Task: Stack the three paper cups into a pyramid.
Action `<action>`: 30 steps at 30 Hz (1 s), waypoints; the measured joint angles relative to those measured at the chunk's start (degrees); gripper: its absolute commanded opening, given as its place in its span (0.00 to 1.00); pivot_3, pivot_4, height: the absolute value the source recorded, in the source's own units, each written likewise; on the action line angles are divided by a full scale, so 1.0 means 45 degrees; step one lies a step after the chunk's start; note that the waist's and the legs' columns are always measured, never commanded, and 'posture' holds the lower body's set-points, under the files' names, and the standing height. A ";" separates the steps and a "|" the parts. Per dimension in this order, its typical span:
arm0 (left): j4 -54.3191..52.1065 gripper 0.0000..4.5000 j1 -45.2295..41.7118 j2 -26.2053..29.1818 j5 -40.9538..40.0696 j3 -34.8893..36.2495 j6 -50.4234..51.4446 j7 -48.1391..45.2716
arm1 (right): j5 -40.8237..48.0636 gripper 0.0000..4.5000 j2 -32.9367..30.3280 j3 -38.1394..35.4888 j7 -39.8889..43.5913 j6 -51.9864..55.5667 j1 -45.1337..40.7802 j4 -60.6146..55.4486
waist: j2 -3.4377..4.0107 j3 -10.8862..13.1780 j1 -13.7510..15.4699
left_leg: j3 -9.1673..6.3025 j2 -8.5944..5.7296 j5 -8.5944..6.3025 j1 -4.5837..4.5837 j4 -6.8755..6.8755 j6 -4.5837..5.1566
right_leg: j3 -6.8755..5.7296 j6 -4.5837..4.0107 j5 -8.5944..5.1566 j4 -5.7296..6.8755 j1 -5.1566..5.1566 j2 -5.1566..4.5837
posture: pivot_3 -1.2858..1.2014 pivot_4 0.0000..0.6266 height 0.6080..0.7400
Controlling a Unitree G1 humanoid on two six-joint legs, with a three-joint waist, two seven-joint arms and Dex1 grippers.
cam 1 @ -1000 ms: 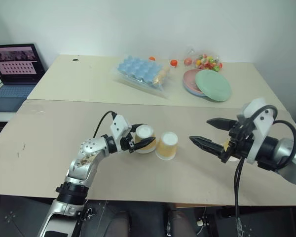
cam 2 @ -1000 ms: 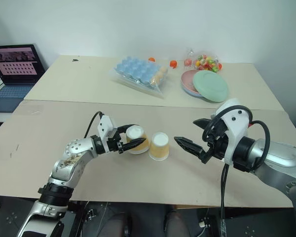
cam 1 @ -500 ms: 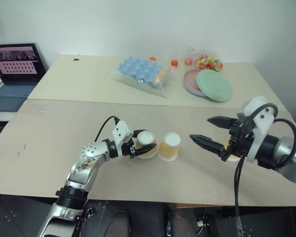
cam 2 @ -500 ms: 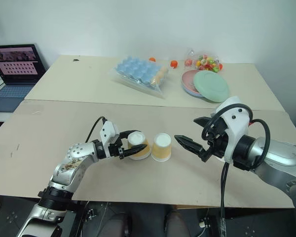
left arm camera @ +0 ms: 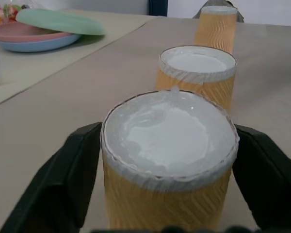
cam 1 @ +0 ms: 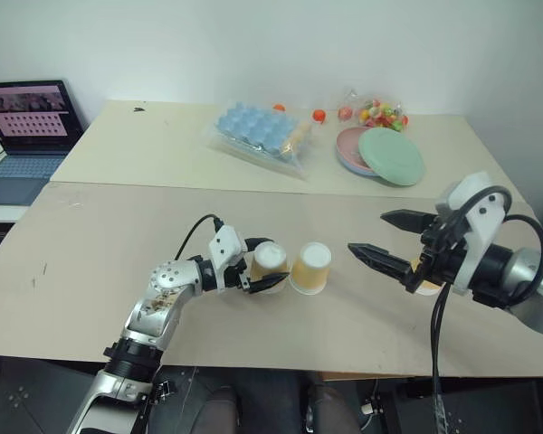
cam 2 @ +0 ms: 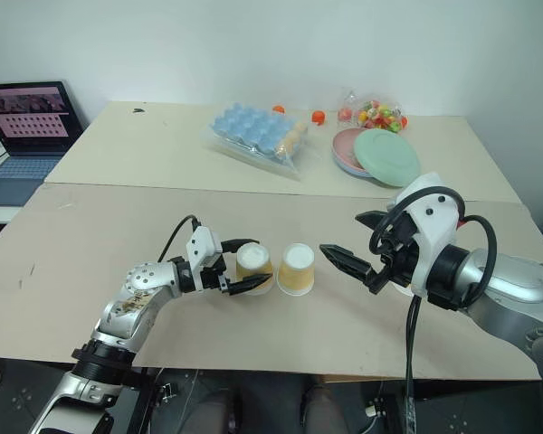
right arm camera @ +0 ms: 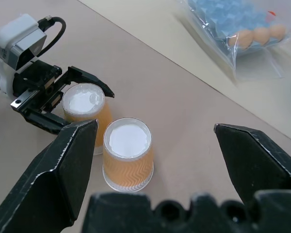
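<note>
Nearest, the left gripper (cam 2: 244,268) is spread open around one upside-down cup (cam 2: 253,266), a second cup (cam 2: 295,268) set just beside it. The right gripper (cam 2: 357,242) is held open, empty; third cup (left arm camera: 216,26) farther off. Light, crushable paper probably; best gripped gently mid-wall.

1. L gripper (cam 1: 264,268) is reaching fwd, low over the tabletop, pointing toward the right; fingers (left arm camera: 63,184) are standing spread apart.
2. R gripper (cam 1: 387,240) is hovering higher (well apart from the L), pointing left, fingers (right arm camera: 63,170) gaping wide.
</note>
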 measured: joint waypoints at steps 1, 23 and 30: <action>0.0025 0.99 -0.0105 -0.0052 -0.0006 0.0015 0.0039 0.0026 | -0.0002 1.00 0.0000 0.0000 0.0001 0.0000 0.0000 0.0001 | 0.0000 0.0000 0.0000 | 0.0000 -0.0001 0.0000 -0.0001 0.0001 0.0000 | 0.0000 0.0000 0.0000 0.0000 0.0000 -0.0001 | 0.52 0.24 0.97; -0.3043 0.99 -0.3178 -0.0584 -0.3009 0.1717 0.4639 0.2289 | -0.0524 1.00 0.0001 0.0332 0.0612 -0.0022 -0.0231 0.0388 | -0.0002 0.0001 -0.0019 | -0.0006 -0.0004 0.0000 0.0001 0.0007 0.0000 | 0.0002 0.0027 -0.0013 0.0006 0.0001 0.0003 | 0.52 0.24 0.97; -0.2416 0.99 -0.6089 0.3585 -0.5610 0.3194 0.8652 0.0168 | -0.0674 1.00 -0.1036 -0.1505 0.2037 0.0010 0.1112 0.0786 | -0.0007 0.0041 -0.0147 | -0.0014 0.0004 -0.0004 0.0000 0.0003 0.0010 | 0.0010 0.0036 -0.0030 0.0018 -0.0013 0.0030 | 0.52 0.24 0.97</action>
